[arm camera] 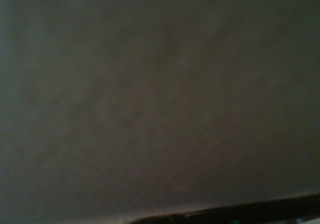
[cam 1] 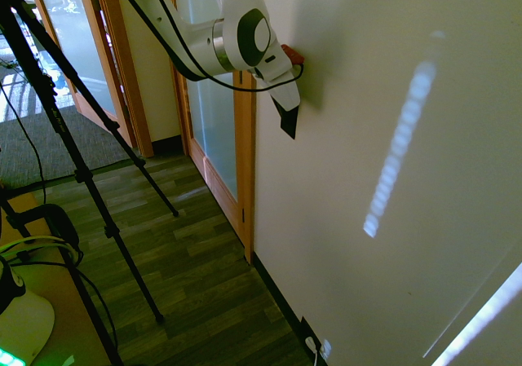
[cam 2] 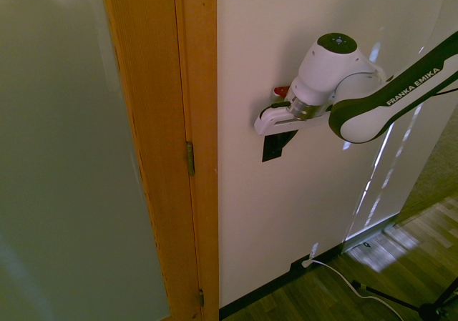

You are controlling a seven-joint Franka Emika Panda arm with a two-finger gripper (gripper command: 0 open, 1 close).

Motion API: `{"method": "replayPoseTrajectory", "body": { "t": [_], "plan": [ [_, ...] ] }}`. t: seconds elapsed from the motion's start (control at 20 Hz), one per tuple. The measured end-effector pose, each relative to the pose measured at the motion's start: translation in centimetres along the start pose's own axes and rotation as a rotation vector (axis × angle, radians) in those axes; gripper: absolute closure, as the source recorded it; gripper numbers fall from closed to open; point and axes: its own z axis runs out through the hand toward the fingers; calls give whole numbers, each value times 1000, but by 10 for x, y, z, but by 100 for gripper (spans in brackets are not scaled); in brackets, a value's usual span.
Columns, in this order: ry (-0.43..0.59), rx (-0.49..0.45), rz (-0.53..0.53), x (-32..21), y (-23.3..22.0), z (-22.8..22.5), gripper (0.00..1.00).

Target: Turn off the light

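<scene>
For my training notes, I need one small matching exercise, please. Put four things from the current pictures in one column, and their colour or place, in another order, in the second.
Things
1. Switch plate
2. White plug
3. Door frame
4. Robot arm

Colour or place
A. Orange-brown wood
B. Low on the wall, near the floor
C. White with dark green parts, reaching toward the wall
D. Black, on the wall, higher than the plug

Right pairs: 1-D, 2-B, 3-A, 4-C
</scene>
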Motion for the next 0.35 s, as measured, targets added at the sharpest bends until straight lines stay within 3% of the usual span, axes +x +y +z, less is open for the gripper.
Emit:
{"method": "replayPoseTrajectory", "body": {
  "t": [0.3, 0.35],
  "plan": [
    [5, 77, 15, -3, 26, -25, 100],
    [0, 83, 17, -7, 37, -31, 0]
  ]
}}
